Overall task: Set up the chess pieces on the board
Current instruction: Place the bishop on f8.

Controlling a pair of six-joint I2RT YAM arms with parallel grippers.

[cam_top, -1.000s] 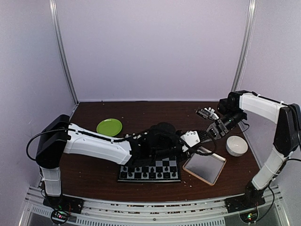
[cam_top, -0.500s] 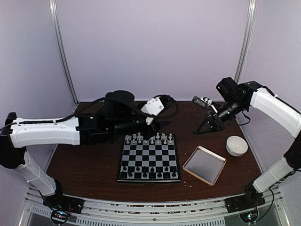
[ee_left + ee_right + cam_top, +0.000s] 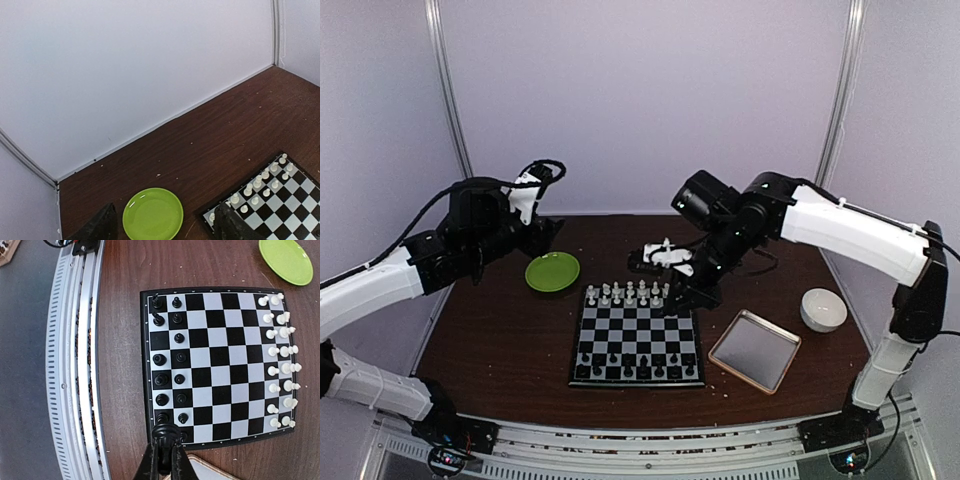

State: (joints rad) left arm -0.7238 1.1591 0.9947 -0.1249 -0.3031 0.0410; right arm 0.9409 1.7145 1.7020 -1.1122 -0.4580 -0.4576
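There, tiny round-topped black piece (image 3: 166, 432).

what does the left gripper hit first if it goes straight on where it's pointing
Probably the back wall, beyond the green plate framed between the open fingers of the left gripper in its wrist view, though depth is unclear.

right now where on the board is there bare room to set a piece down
The four middle rows of the board are bare, between the black pieces and the white pieces. One square in black's back row looks free too. Both ends are crowded.
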